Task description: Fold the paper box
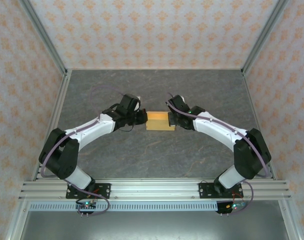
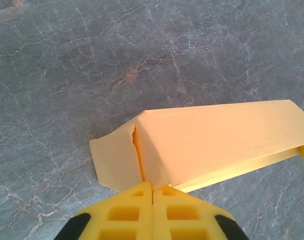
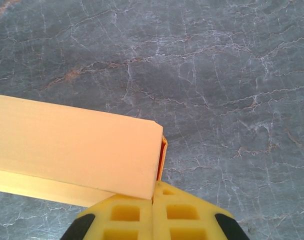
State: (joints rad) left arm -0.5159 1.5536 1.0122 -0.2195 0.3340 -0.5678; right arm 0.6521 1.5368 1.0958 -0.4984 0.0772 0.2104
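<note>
The paper box is a light orange-tan rectangular box lying on the dark table between both grippers. In the left wrist view the box runs off to the right, and a loose end flap sticks out beside its left end. My left gripper is shut, with its tips touching that end. In the right wrist view the box has a folded right end with a thin orange flap edge showing. My right gripper is shut, and its tips press against that end. From above, the left gripper and right gripper bracket the box.
The grey marbled table spreads around the box on all sides. Patterned walls close in the back and both sides. A metal rail carries the arm bases at the near edge.
</note>
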